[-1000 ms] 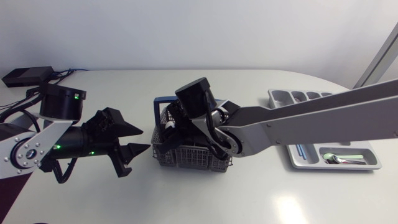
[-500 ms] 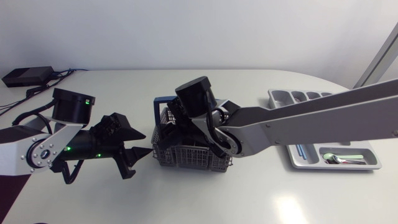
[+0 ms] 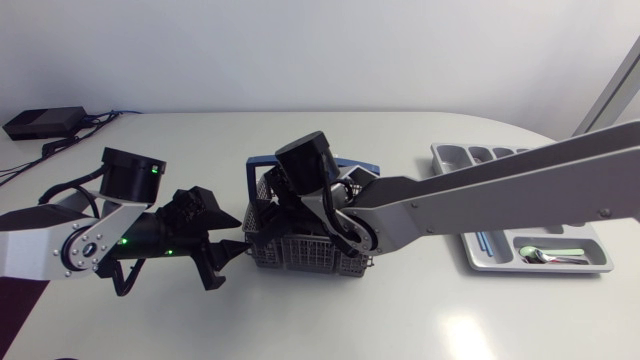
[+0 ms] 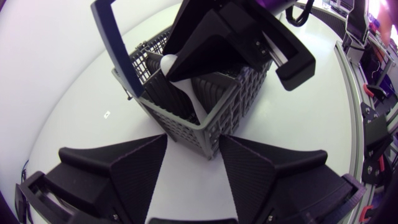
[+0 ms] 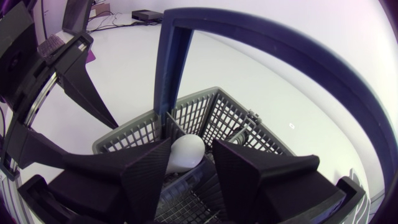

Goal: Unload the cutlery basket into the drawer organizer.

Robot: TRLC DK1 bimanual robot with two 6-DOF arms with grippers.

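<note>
Two tools above the counter (image 3: pixel 420 320), seen from overhead: how do they stand?
One cutlery basket (image 3: pixel 330 262), grey plastic mesh with a blue hoop handle, sits mid-counter. The right tool (image 3: pixel 285 215) is down inside it. The left tool (image 3: pixel 238 232) is spread wide just beside it. One grey drawer organizer (image 3: pixel 470 255) lies well apart, with one shiny spoon (image 3: pixel 545 256) in a compartment.
And the left wrist?
Two matte black ribbed wedges, apart, gripping nothing; a basket corner is just ahead.
The right wrist?
One smooth white rounded piece (image 5: pixel 185 155) at the right tool, inside the basket; gripped or not, I cannot tell
</note>
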